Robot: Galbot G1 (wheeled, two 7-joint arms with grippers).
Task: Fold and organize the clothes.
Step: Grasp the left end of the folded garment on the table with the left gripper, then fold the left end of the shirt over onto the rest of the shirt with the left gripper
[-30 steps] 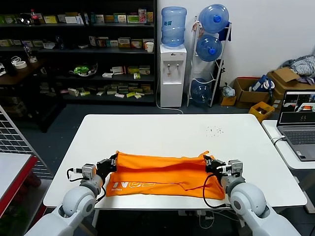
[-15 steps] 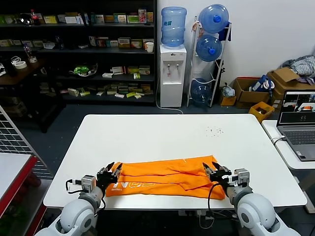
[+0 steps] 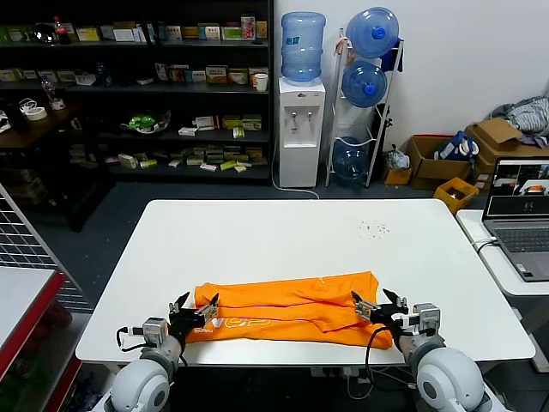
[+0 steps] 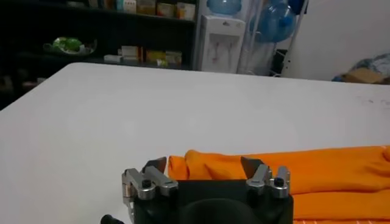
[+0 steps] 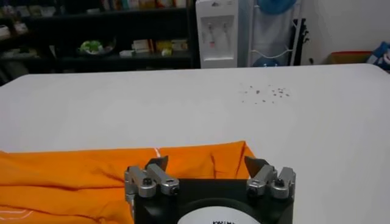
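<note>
The orange T-shirt (image 3: 287, 306) lies folded into a long flat band across the near part of the white table (image 3: 292, 236), with white lettering near its left end. My left gripper (image 3: 196, 306) is open and empty at the shirt's left end; the shirt (image 4: 286, 176) shows just beyond its fingers in the left wrist view. My right gripper (image 3: 376, 304) is open and empty at the shirt's right end; the shirt (image 5: 122, 176) lies just past its fingers in the right wrist view. Neither gripper holds cloth.
A laptop (image 3: 521, 215) sits on a side table at the right. Small dark specks (image 3: 374, 227) dot the table's far right. Shelves (image 3: 137, 86) and a water dispenser (image 3: 301, 112) stand behind. A red-edged table (image 3: 26, 309) is at the left.
Both grippers held the folded shirt's ends, laid them down and let go. They are now open and drawn back a little, and the shirt lies folded flatter.
</note>
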